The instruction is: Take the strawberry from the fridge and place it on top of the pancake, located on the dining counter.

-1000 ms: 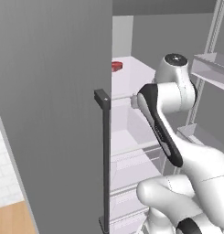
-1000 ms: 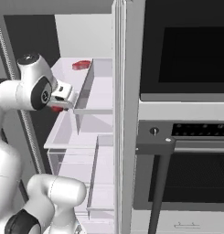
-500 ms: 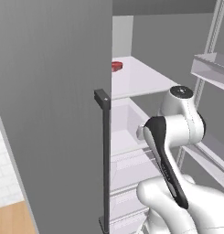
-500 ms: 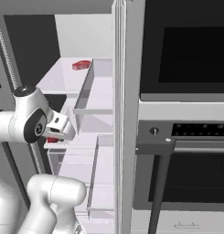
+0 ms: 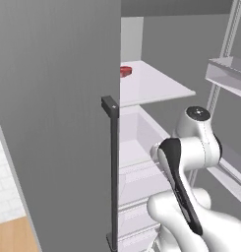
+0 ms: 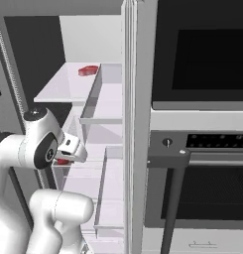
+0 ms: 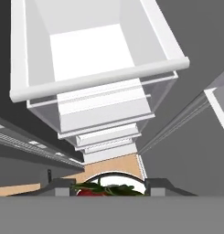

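- Red with green leaves at its top, the strawberry (image 7: pixel 102 191) sits between the two dark finger tips at the bottom of the hand view; in the right base view a red spot shows at the gripper (image 6: pixel 65 159), just outside the fridge (image 6: pixel 110 144) drawers.
- Clamped on the berry is how the jaws stand: partly closed, with the fruit filling the gap between them.
- White drawers (image 7: pixel 93 59) of the fridge lie straight ahead of the hand, a shelf (image 5: pixel 151 86) above them carrying a flat red item (image 5: pixel 125 71) that I cannot name.
- Judged by its look, the berry is light, soft and easily bruised, and its skin may slip; a gentle hold across its widest part, below the leaves, suits it best.
- Squeezing harder would likely crush it, so slow moves seem wise on the way to the pancake.
- Grey fridge door (image 5: pixel 58 123) with its dark bar handle (image 5: pixel 112 167) stands close beside the arm; a wide swing could knock it.
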You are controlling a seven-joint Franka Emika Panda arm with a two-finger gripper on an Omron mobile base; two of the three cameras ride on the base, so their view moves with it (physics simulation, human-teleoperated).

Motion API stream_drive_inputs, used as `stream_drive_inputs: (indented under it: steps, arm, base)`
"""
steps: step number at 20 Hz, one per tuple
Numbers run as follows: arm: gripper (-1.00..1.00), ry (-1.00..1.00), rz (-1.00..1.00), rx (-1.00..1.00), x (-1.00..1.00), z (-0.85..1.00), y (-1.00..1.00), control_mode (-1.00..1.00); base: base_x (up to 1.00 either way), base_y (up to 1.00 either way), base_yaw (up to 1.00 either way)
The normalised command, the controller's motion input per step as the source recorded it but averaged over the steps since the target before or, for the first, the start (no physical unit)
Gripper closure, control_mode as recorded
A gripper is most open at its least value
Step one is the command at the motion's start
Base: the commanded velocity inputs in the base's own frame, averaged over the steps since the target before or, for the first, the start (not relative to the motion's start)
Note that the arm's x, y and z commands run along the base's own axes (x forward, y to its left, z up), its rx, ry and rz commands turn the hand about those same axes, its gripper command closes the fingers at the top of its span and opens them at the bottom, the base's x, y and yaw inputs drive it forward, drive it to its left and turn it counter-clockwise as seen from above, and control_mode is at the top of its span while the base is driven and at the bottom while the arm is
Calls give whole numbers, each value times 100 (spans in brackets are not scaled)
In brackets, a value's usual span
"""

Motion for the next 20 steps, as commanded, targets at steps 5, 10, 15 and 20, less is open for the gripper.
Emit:
stream_drive_inputs:
  steps: [5, 10, 15, 20]
  arm:
    - [100, 0, 0, 0, 0, 0, 0, -100]
    - [100, 0, 0, 0, -28, -1, 7, 100]
    - [100, 0, 0, 0, 0, 0, 0, 100]
    - [100, 0, 0, 0, 0, 0, 0, 100]
  base:
    - [0, 0, 0]
    - [-20, 10, -1]
    - [-100, 26, -15]
    - [-100, 0, -37]
